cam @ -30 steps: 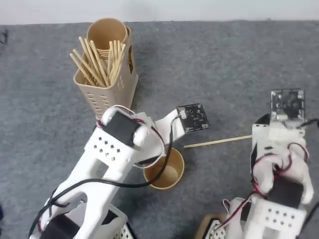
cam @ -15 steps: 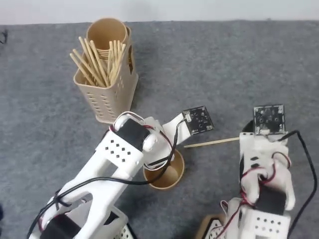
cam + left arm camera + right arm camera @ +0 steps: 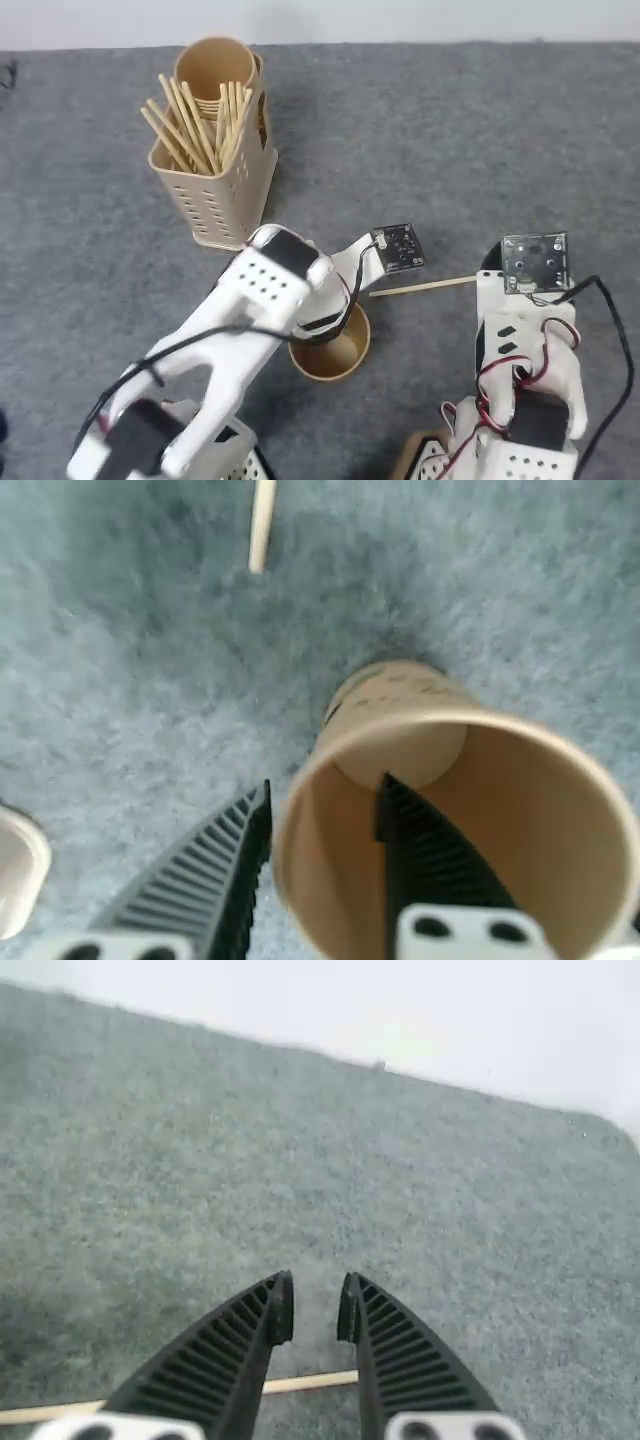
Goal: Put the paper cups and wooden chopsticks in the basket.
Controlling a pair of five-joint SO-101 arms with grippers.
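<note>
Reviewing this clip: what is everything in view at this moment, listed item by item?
basket: 1, tan, perforated, standing at the far left of the mat.
stacked paper cups: nested, number unclear, tan, in the basket.
bundled chopsticks: too many to count, pale wood, leaning in the basket.
loose paper cup: 1, tan, upright near the middle of the mat.
loose chopstick: 1, pale wood, flat on the mat between the arms.
mat: 1, grey, under everything.
left gripper: black fingers, open, one inside the loose paper cup and one outside.
right gripper: black fingers, narrowly open, above the loose chopstick.
</note>
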